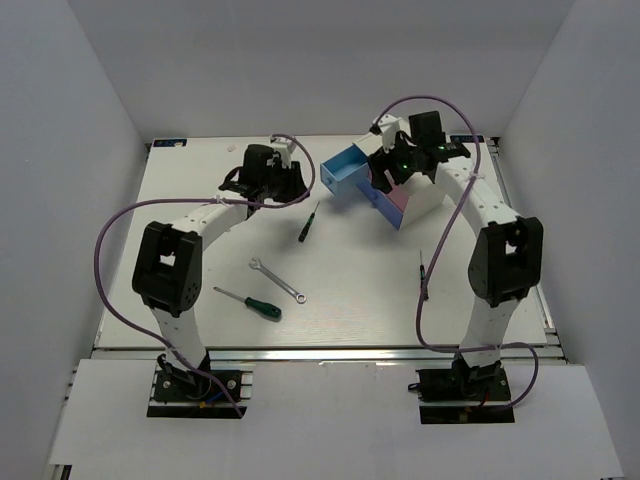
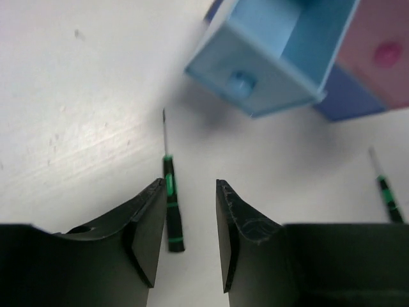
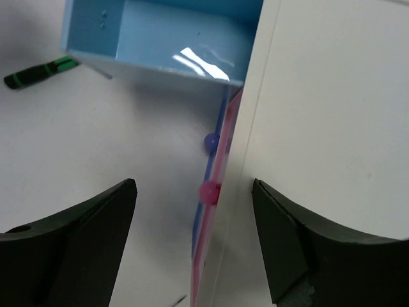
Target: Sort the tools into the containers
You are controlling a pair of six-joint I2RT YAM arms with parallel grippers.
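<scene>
Bright, even light; soft shadows on the surface (image 1: 350, 330). Glare streaks the blue drawer (image 3: 185, 45) at 12 o'clock.

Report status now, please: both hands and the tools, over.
Left hand open, empty, mini screwdriver just ahead. Right hand open at the cabinet. Blue drawer pulled out, no tool seen inside. Nothing in the way.

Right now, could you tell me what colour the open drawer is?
The drawer is light blue; left wrist view.
</scene>
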